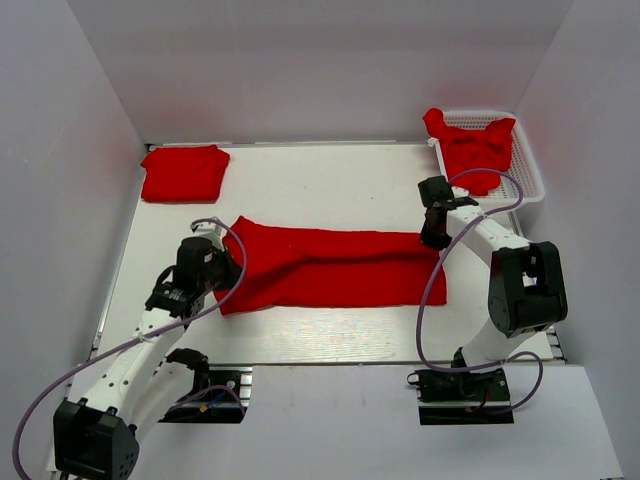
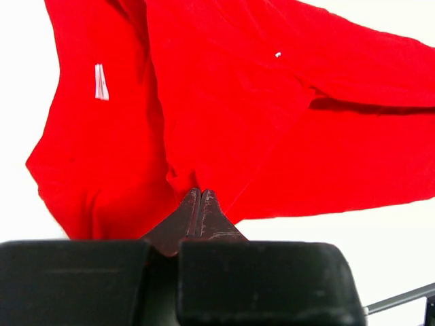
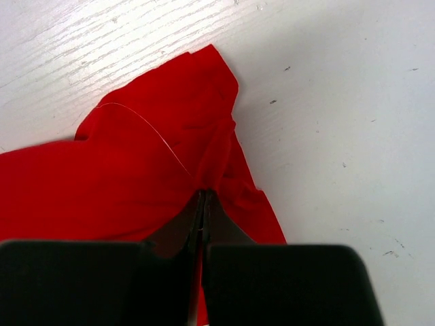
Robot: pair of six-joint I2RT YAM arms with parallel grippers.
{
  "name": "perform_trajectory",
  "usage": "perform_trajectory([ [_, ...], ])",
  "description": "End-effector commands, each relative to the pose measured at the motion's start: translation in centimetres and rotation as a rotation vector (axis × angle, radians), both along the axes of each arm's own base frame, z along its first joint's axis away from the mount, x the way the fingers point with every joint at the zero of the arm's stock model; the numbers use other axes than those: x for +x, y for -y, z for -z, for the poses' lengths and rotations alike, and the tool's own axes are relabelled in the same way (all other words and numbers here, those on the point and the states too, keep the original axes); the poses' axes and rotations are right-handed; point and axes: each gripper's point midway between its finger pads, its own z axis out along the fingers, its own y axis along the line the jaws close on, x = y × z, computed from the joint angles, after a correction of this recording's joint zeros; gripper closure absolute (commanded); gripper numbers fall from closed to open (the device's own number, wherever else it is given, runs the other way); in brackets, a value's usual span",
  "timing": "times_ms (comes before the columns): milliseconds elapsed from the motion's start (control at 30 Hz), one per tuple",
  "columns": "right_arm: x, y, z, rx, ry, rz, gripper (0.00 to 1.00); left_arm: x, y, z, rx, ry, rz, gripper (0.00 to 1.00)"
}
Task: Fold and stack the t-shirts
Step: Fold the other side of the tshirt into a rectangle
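Left fingers (image 2: 183,221) are pinched shut on a bunched fold of the long red t-shirt (image 1: 330,265). The right fingers (image 3: 180,234) are clamped likewise on its far corner, and the cloth lies stretched on the table (image 1: 330,190) between the two pairs. It looks light and limp, sagging from each pinch, so hems and corners seem the sensible holds. Beyond the left fingers sits a folded t-shirt (image 1: 183,172) — one more t-shirt lies in the basket (image 1: 527,165) beyond the right ones.

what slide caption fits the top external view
Left gripper and right gripper pinch opposite ends of a red t-shirt; folded shirt far left, crumpled shirt in basket.
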Motion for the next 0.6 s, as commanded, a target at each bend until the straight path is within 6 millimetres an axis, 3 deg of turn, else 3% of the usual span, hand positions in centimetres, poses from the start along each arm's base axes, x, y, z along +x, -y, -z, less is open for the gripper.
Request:
perform_trajectory([
  [0,-0.1,0.0,-1.2,0.002,0.023,-0.013,1.0,-0.9,0.2,-0.8,-0.029,-0.008,-0.006,1.0],
  [133,-0.5,0.2,-1.4,0.009,0.026,-0.009,1.0,-2.1,0.5,1.3,-0.052,-0.083,-0.002,1.0],
  [367,-2.8,0.5,0.7,0.004,-0.031,-0.002,1.0,-3.9,0.5,4.2,-0.074,-0.211,-0.03,1.0],
  [433,-3.4,0.6,1.3,0.005,-0.042,0.003,0.93,-4.4,0.5,4.8,-0.083,-0.242,-0.048,1.0],
  [500,-3.5,0.6,1.3,0.008,-0.038,0.003,0.77,-4.7,0.2,5.1,-0.075,-0.26,-0.066,0.69],
  [533,-3.5,0.6,1.2,0.009,-0.033,0.0,0.56,-5.0,0.0,5.3,-0.073,-0.281,-0.084,0.57],
  [567,-3.4,0.7,0.9,0.003,-0.025,-0.002,0.44,-5.1,-0.3,5.3,-0.066,-0.294,-0.104,0.52],
])
